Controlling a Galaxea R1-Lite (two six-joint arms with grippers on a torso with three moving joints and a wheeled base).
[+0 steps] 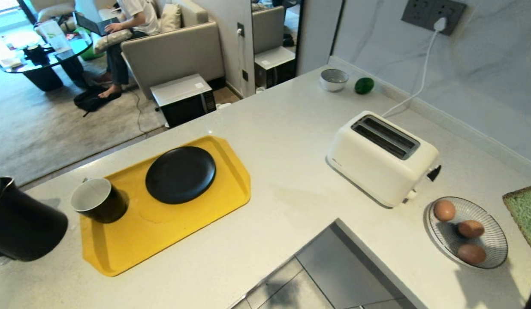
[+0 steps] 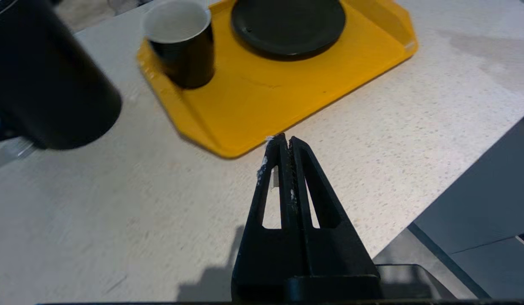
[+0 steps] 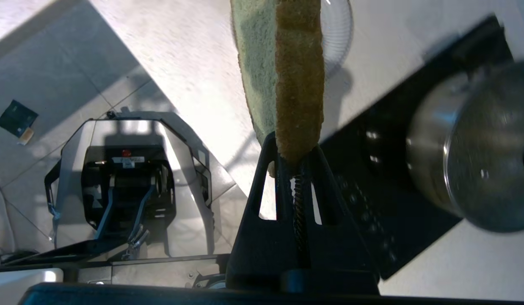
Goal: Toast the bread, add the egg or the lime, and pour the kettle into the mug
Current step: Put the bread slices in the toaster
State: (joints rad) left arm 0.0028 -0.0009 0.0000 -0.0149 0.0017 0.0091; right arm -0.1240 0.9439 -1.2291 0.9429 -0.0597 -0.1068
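- The left gripper (image 2: 286,142) is matte black plastic. Each of its two fingers (image 2: 306,178) is a long narrow triangle with a triangular hole cut through it.
- Small white specks sit on the inner edges of these fingers, near the tips.
- The right gripper (image 3: 296,159) has the same black triangular fingers, with a toothed, ridged strip along the inner faces.
- Below the right gripper, the wheeled base (image 3: 126,186) shows grey panels around a black middle part, with a small red dot and a white label.

Pale green bread (image 1: 526,213) with tan crust, yellow tray (image 1: 119,253), black plate (image 1: 180,174), white toaster (image 1: 379,159), dark green lime (image 1: 364,85)
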